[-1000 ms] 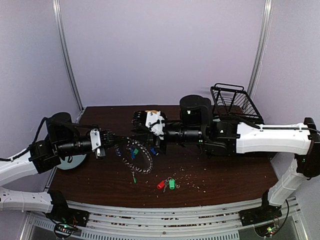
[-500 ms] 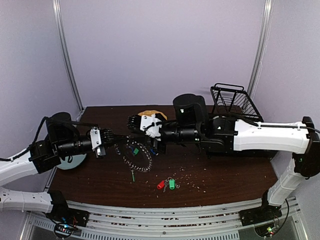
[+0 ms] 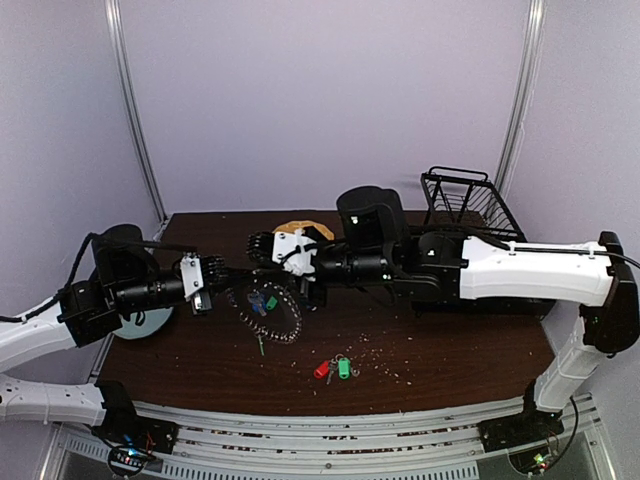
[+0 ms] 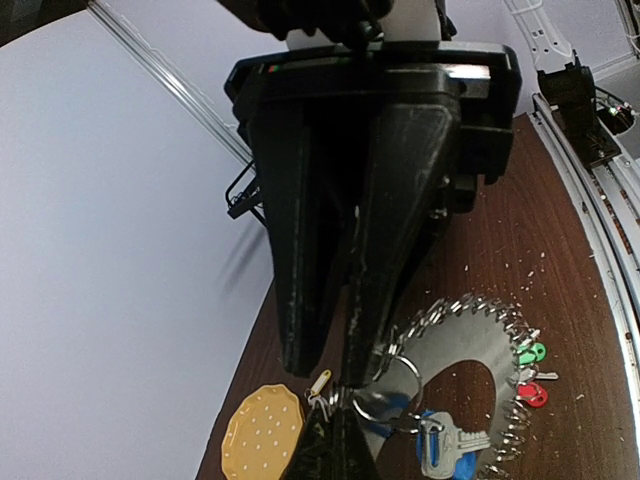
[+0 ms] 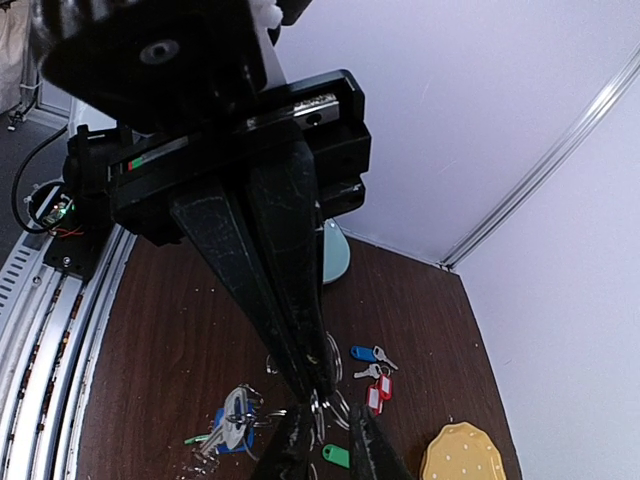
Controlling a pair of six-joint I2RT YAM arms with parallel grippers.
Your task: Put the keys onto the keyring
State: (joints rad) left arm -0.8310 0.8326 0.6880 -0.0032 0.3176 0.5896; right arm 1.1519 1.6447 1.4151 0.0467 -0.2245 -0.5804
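"Which step is this?"

"Threading, I'd say. The left end effector (image 5: 316,385) clamps the keyring (image 3: 290,330) mid-bench (image 3: 460,350). The right end effector (image 4: 352,372) is nearly closed there, on what I can't tell."

"And next?"

"Careful feeding of a key's loop along the wire."

The closed left gripper (image 3: 238,273) grips the keyring (image 3: 288,328) at its fingertips, with the right gripper (image 3: 262,248) just opposite and red- and green-tagged keys (image 3: 333,369) lying well apart from both.
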